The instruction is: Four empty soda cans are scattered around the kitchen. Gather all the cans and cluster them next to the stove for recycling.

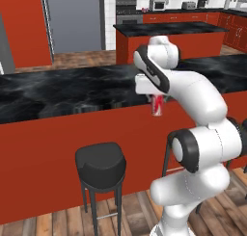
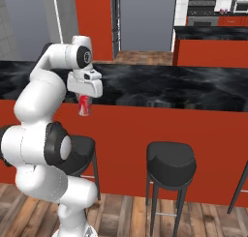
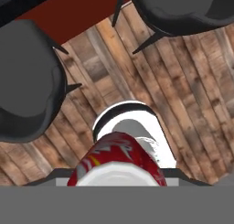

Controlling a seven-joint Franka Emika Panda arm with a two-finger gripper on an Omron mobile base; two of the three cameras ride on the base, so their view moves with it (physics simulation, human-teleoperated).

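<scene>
A white robot arm holds a red soda can in its gripper, the jaws closed tight around the can's upper part, so the can hangs below the hand. It is carried in open air just in front of a long black marbled counter with a red front, and above a wood floor. Two dark round bar stools stand under the counter's edge, one to each side of the hand. The can's long axis is upright, or close to it; which end faces the floor cannot be told. In the hand view, the can looks straight down past the robot's own body to the floorboards. The stove sits far off against the back wall, beyond a second counter island, well apart from the can. The risk here is the long carry: judging by the grip near one end, a jolt or a brush against a counter edge could tip the can loose and drop it.
</scene>
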